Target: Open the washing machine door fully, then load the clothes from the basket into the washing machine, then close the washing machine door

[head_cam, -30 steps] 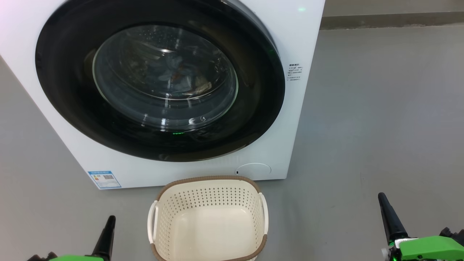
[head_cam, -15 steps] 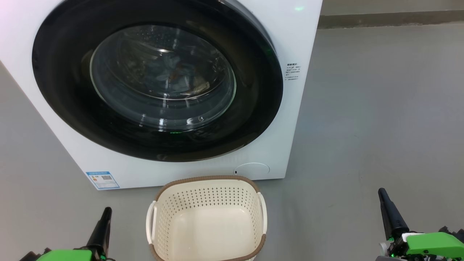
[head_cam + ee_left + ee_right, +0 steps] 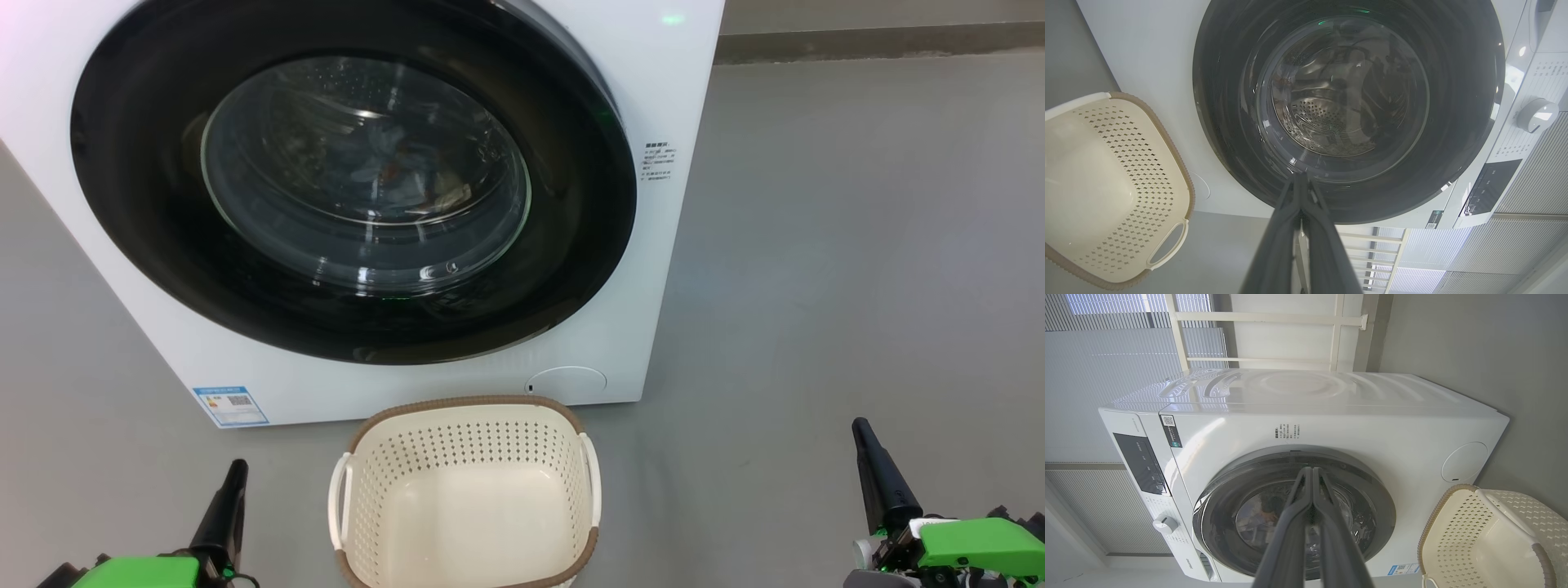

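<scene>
now | round glossy door (image 3: 359, 180) shut | perforated cream plastic basket (image 3: 465, 445), brown rim

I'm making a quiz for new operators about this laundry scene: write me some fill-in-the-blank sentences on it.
1. The washing machine door is fully ____.
2. The basket is ____.
3. The clothes lie ____ the washing machine, behind the glass.
4. The left gripper and right gripper have their fingers shut and hold ____.
Missing words: closed; empty; inside; nothing.
</scene>
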Available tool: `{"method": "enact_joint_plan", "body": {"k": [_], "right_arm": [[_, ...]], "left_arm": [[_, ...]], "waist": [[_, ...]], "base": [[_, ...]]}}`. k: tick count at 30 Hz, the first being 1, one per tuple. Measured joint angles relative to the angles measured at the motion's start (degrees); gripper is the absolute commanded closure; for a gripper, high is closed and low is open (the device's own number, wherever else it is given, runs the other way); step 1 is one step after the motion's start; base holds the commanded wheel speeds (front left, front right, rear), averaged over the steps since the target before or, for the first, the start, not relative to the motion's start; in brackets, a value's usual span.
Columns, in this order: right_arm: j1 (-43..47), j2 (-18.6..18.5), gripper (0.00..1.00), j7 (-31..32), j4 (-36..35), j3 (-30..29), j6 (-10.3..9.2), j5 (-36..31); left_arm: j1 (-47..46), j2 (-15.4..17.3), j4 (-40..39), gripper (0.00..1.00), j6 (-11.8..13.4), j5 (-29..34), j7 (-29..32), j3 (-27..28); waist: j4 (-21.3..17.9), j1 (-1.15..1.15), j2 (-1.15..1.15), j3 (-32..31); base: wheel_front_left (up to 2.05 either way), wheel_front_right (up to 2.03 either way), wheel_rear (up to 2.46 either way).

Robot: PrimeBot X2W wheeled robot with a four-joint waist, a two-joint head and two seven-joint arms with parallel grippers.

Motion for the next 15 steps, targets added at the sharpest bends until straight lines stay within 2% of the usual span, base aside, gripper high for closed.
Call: {"method": "enact_joint_plan", "body": {"k": [15], "right_arm": [[0.00,0.07,1.00,0.19,0.01,-0.16,0.00,-0.01]], "left_arm": [[0.00,-0.07,0.01,1.00,0.00,0.01,0.49,0.29]], "waist": [[0.00,0.00,0.00,0.00]], "base": [[0.00,0.00,0.00]]}}
